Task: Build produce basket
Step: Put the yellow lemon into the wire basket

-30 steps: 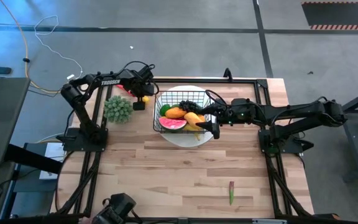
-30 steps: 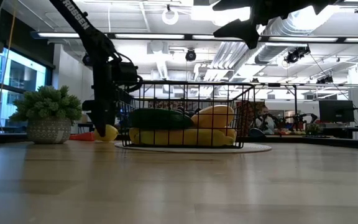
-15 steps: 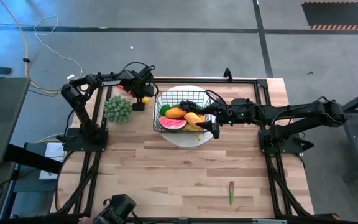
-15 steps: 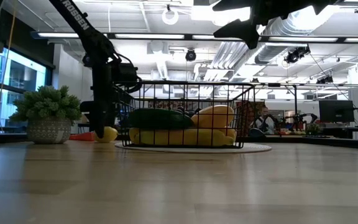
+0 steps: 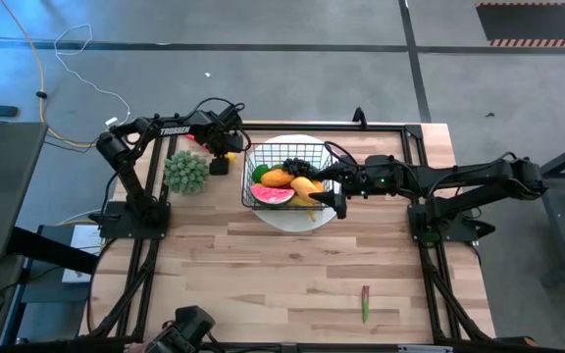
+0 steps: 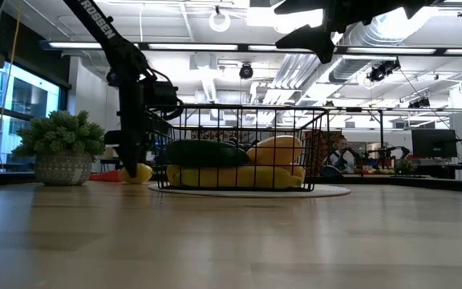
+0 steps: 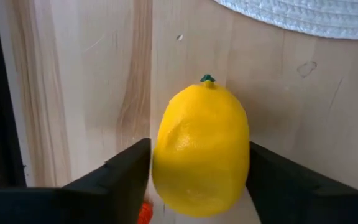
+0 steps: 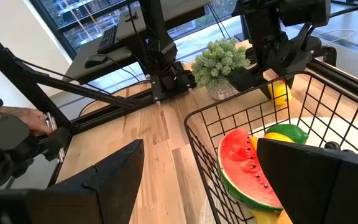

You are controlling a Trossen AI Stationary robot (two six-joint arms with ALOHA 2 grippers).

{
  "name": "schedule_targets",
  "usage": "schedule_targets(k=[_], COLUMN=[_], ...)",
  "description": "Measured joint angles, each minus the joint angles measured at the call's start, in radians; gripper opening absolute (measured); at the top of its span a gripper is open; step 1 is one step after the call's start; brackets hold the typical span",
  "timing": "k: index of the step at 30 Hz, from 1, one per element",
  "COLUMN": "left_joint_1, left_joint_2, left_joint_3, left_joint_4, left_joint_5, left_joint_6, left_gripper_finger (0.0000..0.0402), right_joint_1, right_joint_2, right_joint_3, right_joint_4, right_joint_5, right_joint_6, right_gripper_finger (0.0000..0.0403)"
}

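A: Item one, the basket (image 5: 284, 176). How is it placed?

B: It is set on a round white plate (image 5: 314, 218) at the far middle of the table (image 5: 292, 284). A watermelon slice (image 5: 273, 195), an orange mango (image 5: 276, 177), a banana (image 5: 307, 193), dark grapes (image 5: 296, 165) and a green piece at the left edge are held inside it. In the low view the watermelon's rind (image 6: 207, 152) is seen lying across the yellow pieces.

A: Item two, the lemon (image 7: 201, 149)?

B: It is found on the bare wood just left of the basket, outside it, close beside the plate's rim. The left gripper (image 7: 197, 180) is lowered over it, with one finger (image 7: 120, 177) on each side of the fruit. The fingers are drawn in right against its sides; whether it is actually pinched cannot be told.

A: Item three, the right gripper (image 5: 333, 188)?

B: It is held above the basket's right edge, clear of the produce, with its fingers (image 8: 92, 180) spread wide and nothing between them.

A: Other entries?

B: A small potted plant (image 5: 185, 171) is stood left of the lemon. A thin green piece with a red tip (image 5: 365, 303) is laid alone near the front right of the table, well apart from the basket.
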Motion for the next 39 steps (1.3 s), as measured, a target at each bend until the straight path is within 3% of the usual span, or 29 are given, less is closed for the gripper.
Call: schedule_targets(k=[7,18,29,32,39], left_joint_1=[0.0,0.0,0.038,0.057,0.076], left_joint_2=[0.0,-0.001,-0.179,-0.266,-0.511], left_joint_3=[0.0,0.007,0.268,0.327,0.31], left_joint_4=[0.0,-0.011,-0.045,-0.033,0.065], left_joint_5=[0.0,-0.007,-0.056,0.029,0.42], left_joint_6=[-0.012,-0.013,-0.074,-0.166,-0.499], left_gripper_finger=[0.0176,0.017,0.0169,0.0169,0.0168], right_joint_1=[0.0,0.0,0.0,0.0,-0.001], right_joint_2=[0.0,0.0,0.0,0.0,0.0], right_joint_3=[0.0,0.0,0.0,0.0,0.0], right_joint_4=[0.0,0.0,0.0,0.0,0.002], right_joint_5=[0.0,0.0,0.0,0.0,0.001], right_joint_6=[0.02,0.018,0.017,0.022,-0.041], right_gripper_finger=[0.0293,0.0293,0.0293,0.0293,0.0293])
